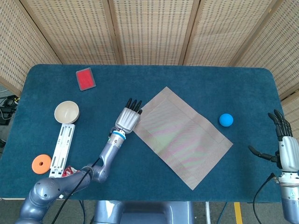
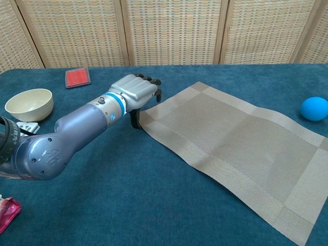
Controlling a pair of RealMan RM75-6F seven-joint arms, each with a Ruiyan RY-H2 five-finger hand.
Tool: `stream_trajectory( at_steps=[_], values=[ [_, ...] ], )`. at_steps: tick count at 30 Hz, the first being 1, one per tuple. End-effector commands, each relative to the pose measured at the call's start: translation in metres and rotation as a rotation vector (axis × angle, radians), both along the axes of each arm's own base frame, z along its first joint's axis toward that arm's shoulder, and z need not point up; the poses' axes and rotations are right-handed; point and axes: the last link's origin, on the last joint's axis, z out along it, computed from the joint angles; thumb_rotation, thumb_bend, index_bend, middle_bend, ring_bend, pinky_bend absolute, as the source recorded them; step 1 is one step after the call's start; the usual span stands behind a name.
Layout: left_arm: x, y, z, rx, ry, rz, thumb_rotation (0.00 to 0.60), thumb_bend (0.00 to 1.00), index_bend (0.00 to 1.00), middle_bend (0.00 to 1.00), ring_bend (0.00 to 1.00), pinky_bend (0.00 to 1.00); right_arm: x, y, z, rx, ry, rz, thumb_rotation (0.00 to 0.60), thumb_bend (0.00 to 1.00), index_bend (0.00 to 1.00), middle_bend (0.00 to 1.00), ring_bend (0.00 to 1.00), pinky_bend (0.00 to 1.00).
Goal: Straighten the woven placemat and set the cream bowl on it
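Note:
The woven placemat lies askew, diamond-wise, on the blue table. My left hand is at its left corner, thumb down at the mat's edge and fingers closing above the corner, not yet gripping it. The cream bowl stands upright and empty far to the left, apart from mat and hand. My right hand hovers at the table's right edge with fingers spread, holding nothing; only the head view shows it.
A blue ball sits just beyond the mat's right side. A red card lies at the back left. A white strip, an orange ring and a red packet lie front left.

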Motion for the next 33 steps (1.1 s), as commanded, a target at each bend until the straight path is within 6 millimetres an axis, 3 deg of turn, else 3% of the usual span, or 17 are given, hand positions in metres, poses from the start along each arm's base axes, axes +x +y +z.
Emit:
stream_trajectory(
  at_steps=[1,9,16,20,27,33],
  values=[
    [0.001,-0.001,0.001,0.001,-0.015,-0.004,0.600,0.70,0.27,0.00,0.00,0.00,0.000,0.000,0.001,-0.005,-0.002,0.000,0.600,0.22,0.11,0.00,0.00,0.00],
    [0.005,-0.002,-0.002,0.008,-0.040,-0.015,0.600,0.69,0.42,0.00,0.00,0.00,0.000,0.001,0.002,-0.005,-0.009,0.001,0.600,0.22,0.11,0.00,0.00,0.00],
    [0.010,0.000,-0.006,0.019,-0.063,-0.003,0.600,0.69,0.44,0.00,0.00,0.00,0.000,0.001,0.004,-0.008,-0.015,0.002,0.600,0.22,0.11,0.00,0.00,0.00],
    [0.009,0.002,-0.008,0.021,-0.062,0.004,0.600,0.66,0.52,0.00,0.00,0.00,-0.001,0.000,0.005,-0.006,-0.017,0.000,0.600,0.22,0.11,0.00,0.00,0.00],
    [0.008,0.003,-0.003,0.031,-0.086,0.005,0.600,0.65,0.68,0.00,0.00,0.00,0.000,0.001,0.003,-0.001,-0.014,0.001,0.600,0.22,0.11,0.00,0.00,0.00],
    [0.003,0.001,0.005,0.038,-0.099,-0.005,0.600,0.65,0.72,0.00,0.00,0.00,0.001,0.002,0.003,0.000,-0.011,0.005,0.600,0.22,0.11,0.00,0.00,0.00]
  ],
)
